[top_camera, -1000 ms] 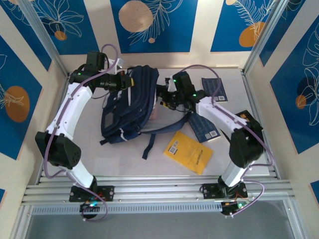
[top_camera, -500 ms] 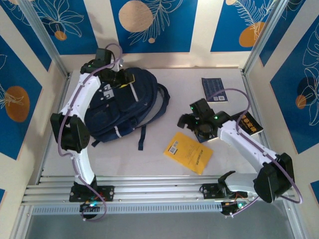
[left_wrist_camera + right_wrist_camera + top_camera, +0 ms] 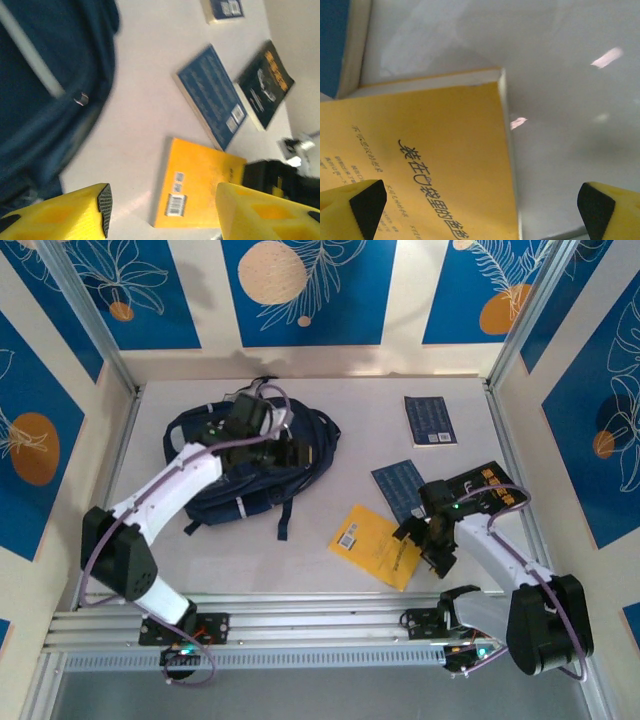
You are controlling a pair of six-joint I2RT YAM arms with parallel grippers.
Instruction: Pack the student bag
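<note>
The student bag (image 3: 232, 480), navy with pale stripes, lies flat at the back left of the table; its dark fabric (image 3: 45, 85) takes up the left of the left wrist view. My left gripper (image 3: 298, 456) hovers over the bag's right side, open (image 3: 162, 212) with nothing between its yellow fingers. A yellow book (image 3: 378, 545) lies at the front middle. My right gripper (image 3: 428, 545) hangs low over that book's right edge, open wide (image 3: 480, 207) above the yellow cover (image 3: 420, 165) and bare table.
A blue book (image 3: 405, 490) lies just behind the yellow one, with a black book (image 3: 490, 485) to its right and a small blue book (image 3: 430, 420) at the back right. Walls close off the table on three sides.
My left gripper let go and swung from the bag's top middle to its right side, opening. The bag dropped flat. The right arm drew back to the yellow book.
</note>
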